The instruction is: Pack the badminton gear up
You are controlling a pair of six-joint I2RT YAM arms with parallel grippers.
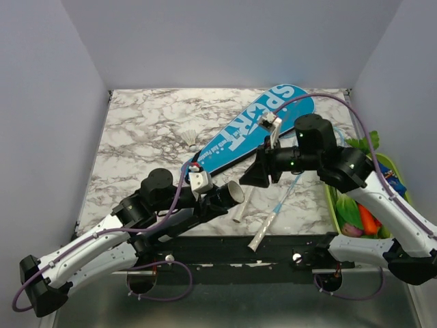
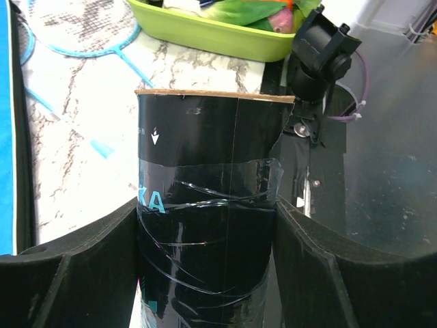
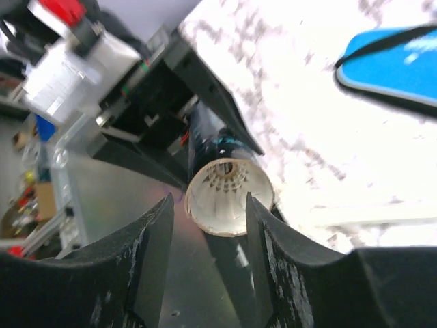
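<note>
My left gripper is shut on a black taped tube, held level with its open mouth toward the right arm. My right gripper is open and empty, just in front of that mouth; a white shuttlecock sits inside the tube. The cyan "SPORT" bag lies diagonally at the back. Two light-blue rackets lie under the right arm, white handles toward the front edge; their heads show in the left wrist view. Another white shuttlecock lies left of the bag.
A green tray of toy vegetables stands at the right edge of the marble table. The black front rail runs under both arms. Grey walls close in the table on three sides.
</note>
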